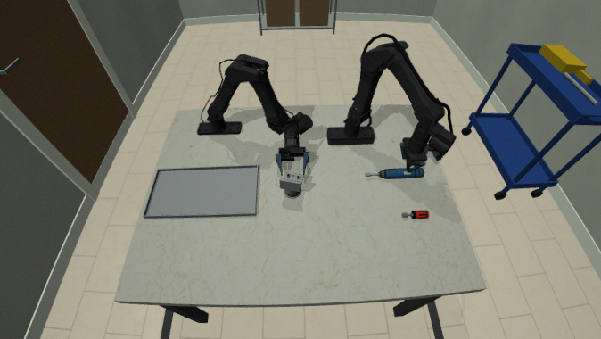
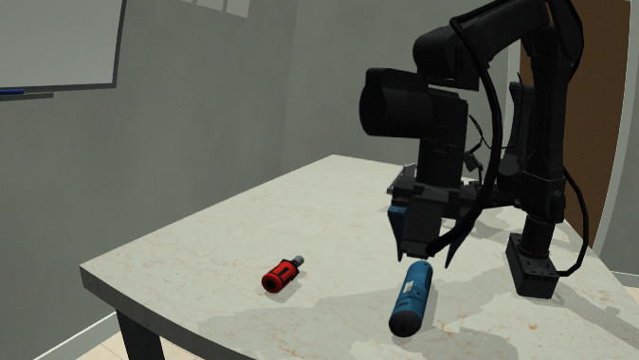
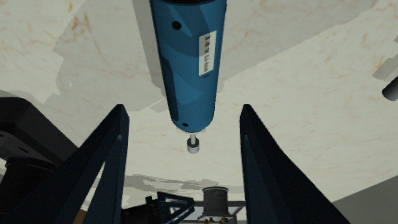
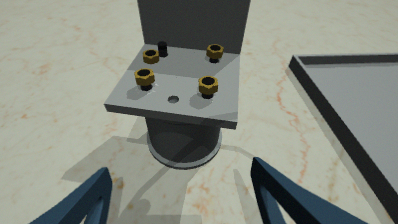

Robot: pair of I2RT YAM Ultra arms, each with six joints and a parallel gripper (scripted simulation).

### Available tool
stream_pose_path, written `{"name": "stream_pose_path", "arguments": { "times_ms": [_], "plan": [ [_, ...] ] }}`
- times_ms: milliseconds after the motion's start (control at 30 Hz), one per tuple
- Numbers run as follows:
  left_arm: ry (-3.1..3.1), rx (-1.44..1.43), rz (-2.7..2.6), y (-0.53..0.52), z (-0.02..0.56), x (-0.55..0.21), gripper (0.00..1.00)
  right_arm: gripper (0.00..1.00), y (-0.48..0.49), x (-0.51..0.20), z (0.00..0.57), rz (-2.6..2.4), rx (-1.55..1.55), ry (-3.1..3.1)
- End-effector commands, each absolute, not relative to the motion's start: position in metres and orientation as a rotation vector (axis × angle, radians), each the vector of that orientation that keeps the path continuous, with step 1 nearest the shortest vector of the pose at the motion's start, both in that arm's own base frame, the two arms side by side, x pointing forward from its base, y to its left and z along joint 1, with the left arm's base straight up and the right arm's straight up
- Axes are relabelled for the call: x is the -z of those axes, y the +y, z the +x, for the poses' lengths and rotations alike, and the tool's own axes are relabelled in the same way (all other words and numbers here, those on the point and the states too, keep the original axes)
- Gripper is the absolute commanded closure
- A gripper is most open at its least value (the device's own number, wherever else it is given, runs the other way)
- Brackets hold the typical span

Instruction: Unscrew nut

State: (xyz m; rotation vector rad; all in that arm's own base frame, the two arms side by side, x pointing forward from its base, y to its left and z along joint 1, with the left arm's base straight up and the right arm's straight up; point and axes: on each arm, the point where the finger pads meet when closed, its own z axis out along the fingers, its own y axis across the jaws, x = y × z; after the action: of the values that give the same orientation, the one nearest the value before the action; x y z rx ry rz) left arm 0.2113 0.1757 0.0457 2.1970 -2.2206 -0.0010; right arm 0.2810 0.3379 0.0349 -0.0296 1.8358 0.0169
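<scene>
Left gripper [image 1: 412,168] [image 2: 423,263] [image 3: 182,106]: open, nothing between the fingers, poised above the electric nut driver.
Electric nut driver [image 1: 401,173] [image 2: 411,298] [image 3: 192,65]: lying on its side on the table [image 1: 290,259] [image 2: 237,213] [image 3: 280,75] [image 4: 50,100], its socket pointing towards the joint module's side.
Right gripper [image 1: 292,173] [image 3: 188,207] [image 4: 180,165]: open and empty, fingertips near the joint module, not closed on it.
Joint module [image 1: 292,194] [image 3: 216,200] [image 4: 184,142]: standing upright on the table, between the tray and the electric nut driver.
Bracket [image 1: 291,182] [image 4: 190,75]: in place on top of the joint module.
Screwed-down nut [image 4: 151,56]: low against the bracket plate, beside a short black peg [image 4: 162,49].
Raised nuts: three, standing proud of the plate, at near left [image 4: 144,76], near right [image 4: 208,85] and far right [image 4: 215,51] in the right wrist view.
Red-handled nut driver [image 1: 420,214] [image 2: 280,277]: lying on the table, apart from both grippers.
Tray [image 1: 202,192] [image 4: 350,100]: flat, beside the joint module, nothing in it.
</scene>
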Motion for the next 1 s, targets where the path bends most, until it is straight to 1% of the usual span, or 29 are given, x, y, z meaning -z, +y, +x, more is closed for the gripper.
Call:
{"name": "stream_pose_path", "arguments": {
  "times_ms": [0, 967],
  "plan": [
    [-2.271, -0.001, 2.235, 0.184, 0.219, -0.063, 0.35, 0.14, 0.338, -0.051, 0.283, 0.014, -0.036, 1.814],
    [-2.271, -0.001, 2.235, 0.184, 0.219, -0.063, 0.35, 0.14, 0.341, -0.111, 0.284, 0.025, -0.050, 1.809]
  ]
}}
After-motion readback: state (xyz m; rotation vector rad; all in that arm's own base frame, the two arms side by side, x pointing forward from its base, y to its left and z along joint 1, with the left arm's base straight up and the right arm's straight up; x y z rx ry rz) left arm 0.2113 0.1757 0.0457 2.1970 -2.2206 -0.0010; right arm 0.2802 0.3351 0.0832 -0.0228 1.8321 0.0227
